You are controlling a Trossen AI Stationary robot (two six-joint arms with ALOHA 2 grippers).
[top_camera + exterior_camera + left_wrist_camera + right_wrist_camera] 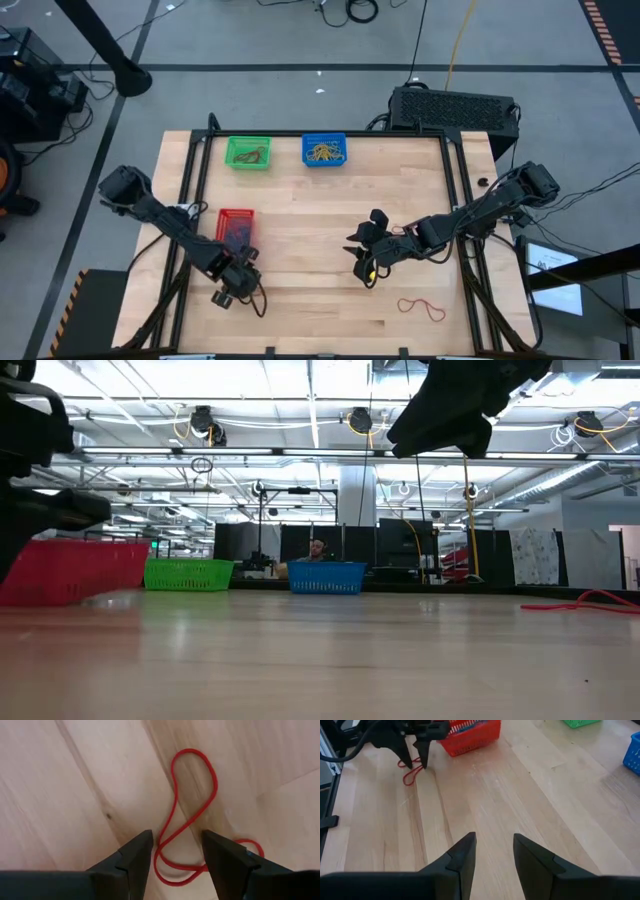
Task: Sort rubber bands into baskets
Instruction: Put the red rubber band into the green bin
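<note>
Left gripper [176,857], low over the wooden table [320,210] just in front of the red basket [236,229], fingers parted and straddling a red rubber band [192,810] that lies flat in a twisted loop on the wood; nothing is gripped yet. Right gripper [494,851], near the table's middle, fingers likewise apart and empty, facing the left arm's work. Red basket holds what look like dark bands; green basket [248,152] and blue basket [324,150], side by side at the far edge, hold a dark tangle and yellow-tan bands respectively. A second red band [421,307] lies loose near the front right. Sorting appears mostly done: three red bands visibly remain on the table, one about to be picked, the others untouched.
</note>
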